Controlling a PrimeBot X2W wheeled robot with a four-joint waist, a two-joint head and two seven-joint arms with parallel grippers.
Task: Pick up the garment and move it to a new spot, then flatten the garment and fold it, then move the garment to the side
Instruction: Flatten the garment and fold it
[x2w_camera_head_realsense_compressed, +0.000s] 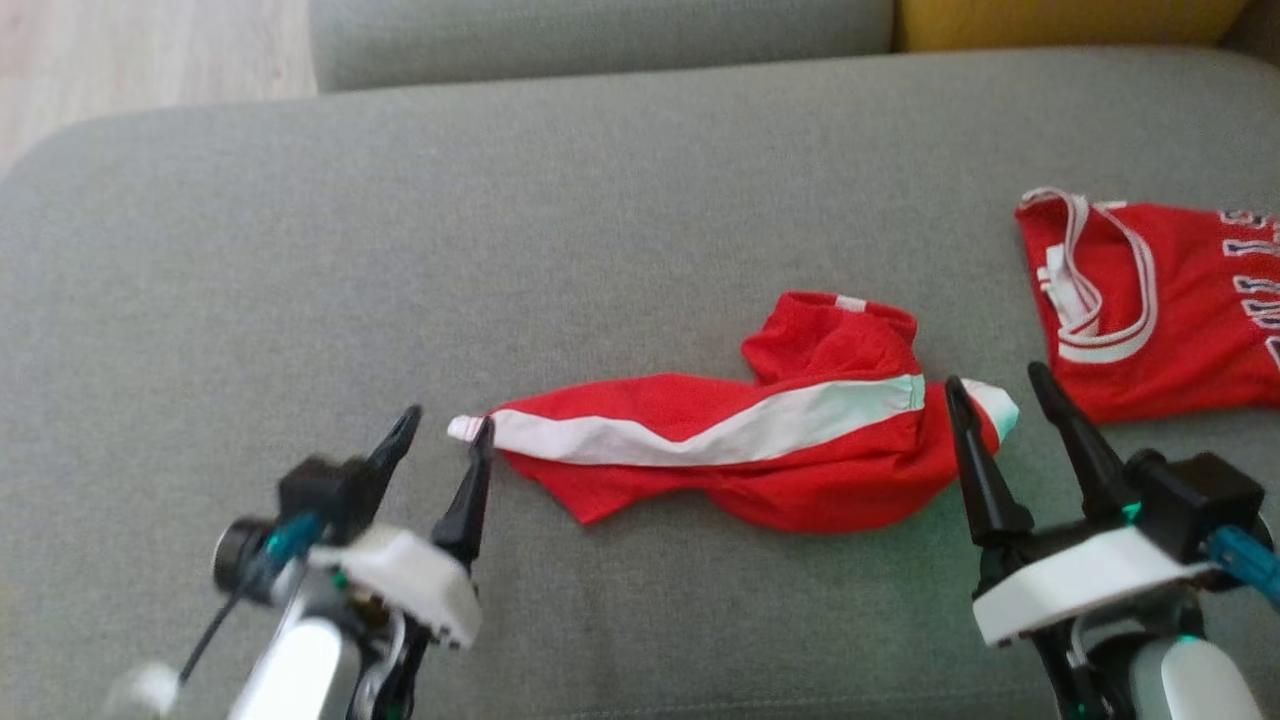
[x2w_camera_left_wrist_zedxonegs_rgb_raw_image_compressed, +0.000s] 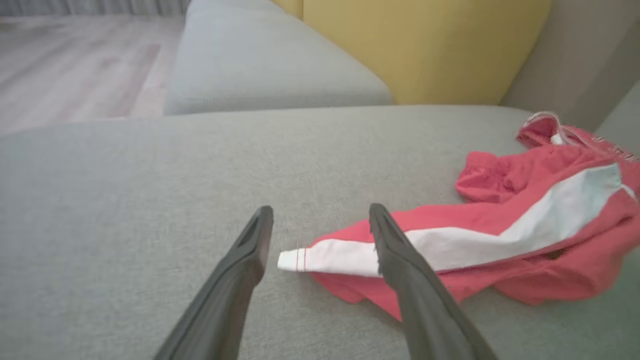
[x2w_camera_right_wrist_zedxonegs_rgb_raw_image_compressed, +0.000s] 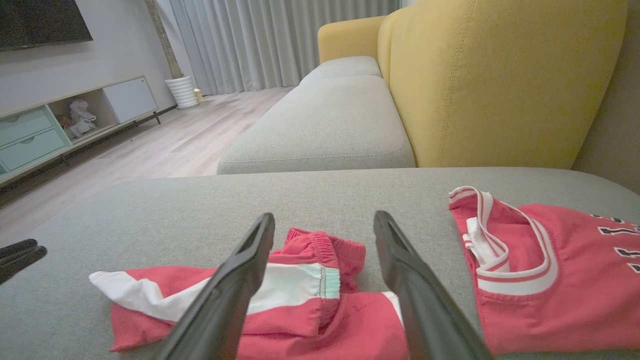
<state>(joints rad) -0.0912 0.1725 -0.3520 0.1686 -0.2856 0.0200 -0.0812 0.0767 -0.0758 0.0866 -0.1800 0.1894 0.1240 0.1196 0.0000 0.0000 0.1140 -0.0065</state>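
So the red shorts (x2w_camera_head_realsense_compressed: 760, 450) are lying crumpled on the grey sofa cushion (x2w_camera_head_realsense_compressed: 500, 200), white stripe facing up. The left gripper (x2w_camera_head_realsense_compressed: 447, 420) is at the shorts' hem end and the right gripper (x2w_camera_head_realsense_compressed: 996, 378) at the waistband end. Both have their jaws spread wide and neither is holding anything.

My take on the pickup: the left wrist view has the white hem tip sitting right between the fingers, so pinch there but get a bit deeper, or only the tip gets caught. The right one should grab the elastic waistband, not loose fabric, and keep off the red jersey (x2w_camera_head_realsense_compressed: 1180, 330) just beside that end.

Can't tell if any fingertip is touching cloth yet. The shorts' second leg is bunched under somewhere, the jersey is cut off at the edge so its lettering isn't readable, and the left gripper is blurry in the head view.
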